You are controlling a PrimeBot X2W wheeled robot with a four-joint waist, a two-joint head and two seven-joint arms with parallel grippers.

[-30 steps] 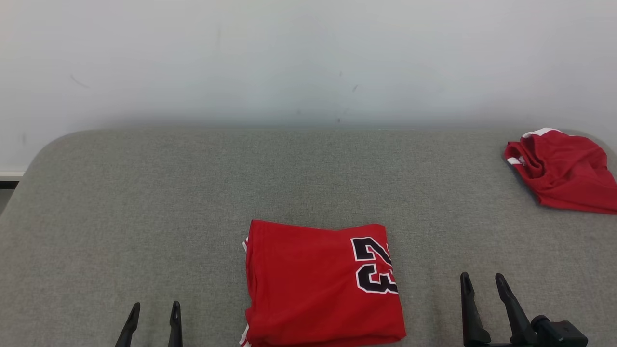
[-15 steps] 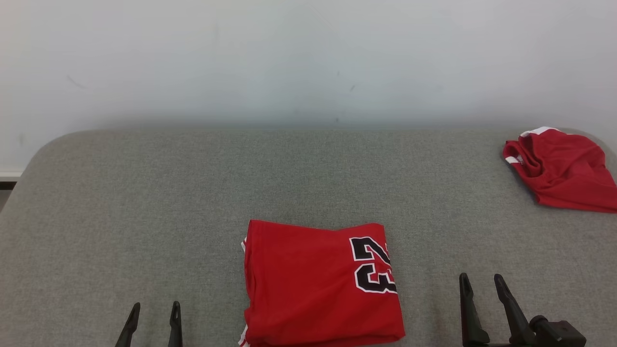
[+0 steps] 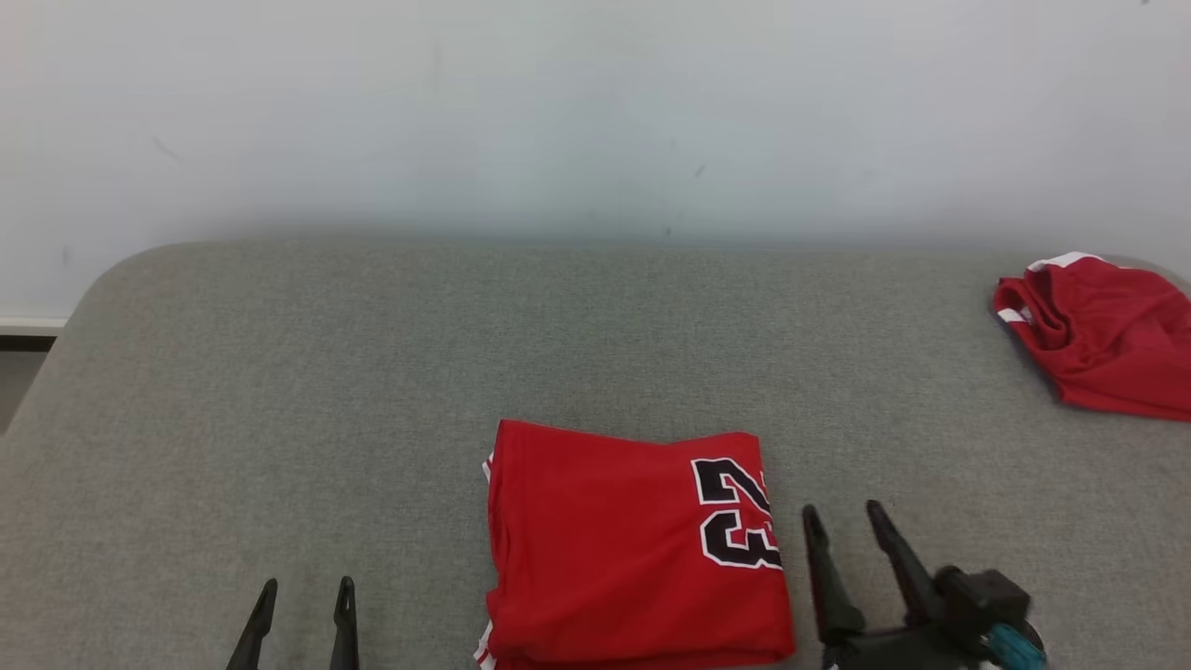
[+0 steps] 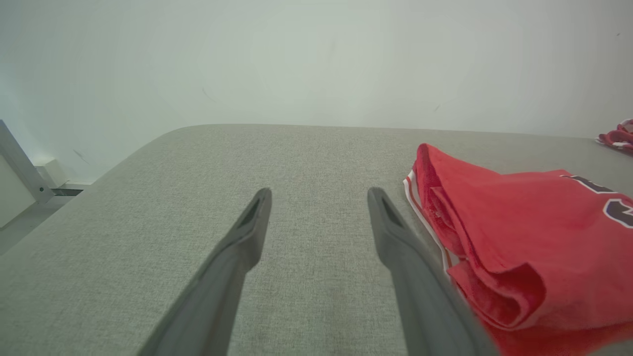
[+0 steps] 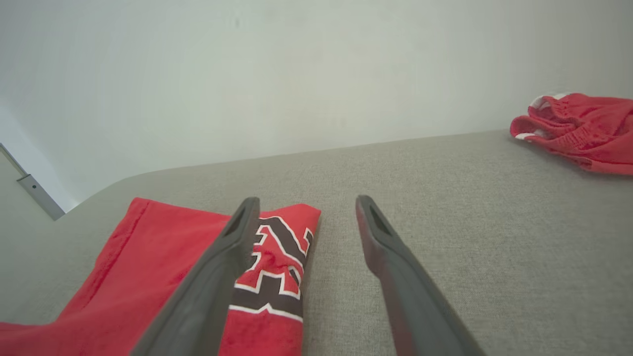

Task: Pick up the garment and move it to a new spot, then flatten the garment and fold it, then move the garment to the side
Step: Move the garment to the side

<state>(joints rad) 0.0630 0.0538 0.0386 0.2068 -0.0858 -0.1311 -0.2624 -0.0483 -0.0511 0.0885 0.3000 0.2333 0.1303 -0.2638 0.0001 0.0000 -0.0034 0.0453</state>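
Folded garment (image 3: 614,549) lies flat on the counter (image 3: 279,372), just left of the right claw (image 3: 842,512) and right of the left claw (image 3: 307,586), both spread and empty, probably flanking it for the sideways move.

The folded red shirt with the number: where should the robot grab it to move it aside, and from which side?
Likely its two side edges, one pincer coming in low from each side. The shirt lies flat in stacked layers; its left edge shows loose folds and white trim, so the left pincer should pinch the whole stack there, the right pincer the numbered edge beside it.
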